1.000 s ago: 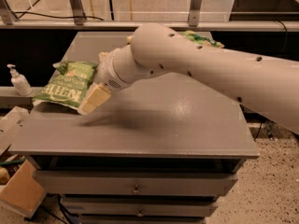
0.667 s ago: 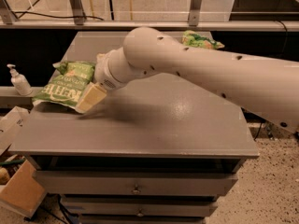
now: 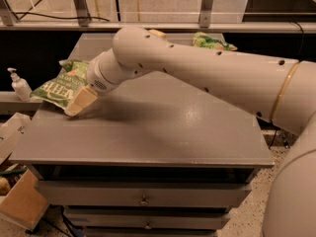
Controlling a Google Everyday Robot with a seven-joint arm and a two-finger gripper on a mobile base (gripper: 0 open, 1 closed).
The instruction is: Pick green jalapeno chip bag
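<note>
The green jalapeno chip bag [image 3: 57,85] lies flat at the left edge of the grey table top [image 3: 163,132], its white block lettering facing up. My gripper [image 3: 80,101] is at the end of the big white arm [image 3: 197,73] that reaches in from the right. It sits low at the bag's near right corner, touching or overlapping its edge. The arm's wrist hides the bag's right side.
A smaller, bright green bunchy bag [image 3: 213,41] lies at the table's back right, with a tan item [image 3: 157,33] beside it. A white pump bottle [image 3: 19,85] stands on a ledge to the left. A cardboard box [image 3: 22,204] sits on the floor at left. Drawers [image 3: 143,194] are below.
The arm has swung left, carrying my gripper from just right of the bag to its near right corner. The bag has moved slightly left.
</note>
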